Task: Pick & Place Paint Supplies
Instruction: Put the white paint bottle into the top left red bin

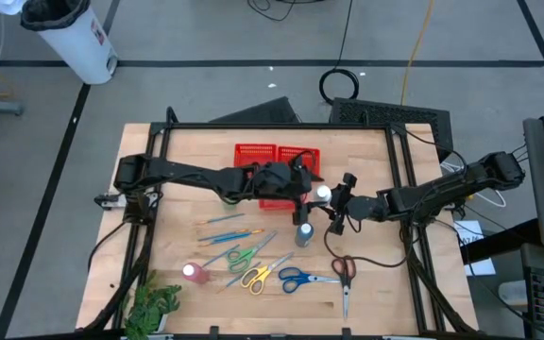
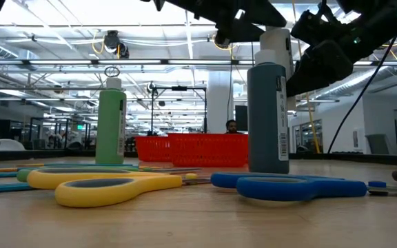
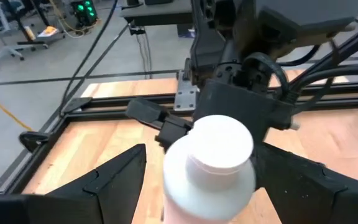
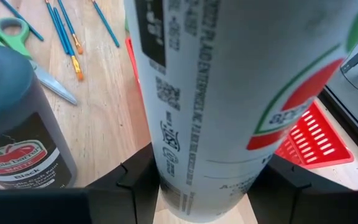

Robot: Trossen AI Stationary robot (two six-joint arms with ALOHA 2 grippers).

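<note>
White bottle (image 1: 322, 194) sits mid-worktop between the two arms, seen from above as a round white cap. The right end effector (image 1: 334, 210) reaches it from the right and the left end effector (image 1: 310, 198) from the left, just to the right of the red mesh basket (image 1: 253, 154). A dark bottle (image 1: 304, 233) stands just beside them on the pale wooden worktop (image 1: 385, 293).

From worktop height, that dark bottle (image 2: 267, 117) rises under both arms. A green bottle (image 2: 111, 124) stands well apart, with glossy yellow scissors (image 2: 102, 186) and blue scissors (image 2: 288, 186) lying flat in front.

In the left wrist view, the smooth cylindrical white bottle (image 3: 211, 162) stands between the left fingers (image 3: 114, 183), which are spread wide with a gap on each side, gripping nothing.

In the right wrist view, the right fingers (image 4: 138, 180) press both sides of the bottle's printed label (image 4: 229, 93), holding it. Thin blue brushes (image 4: 64, 28) lie on the wood beyond.
</note>
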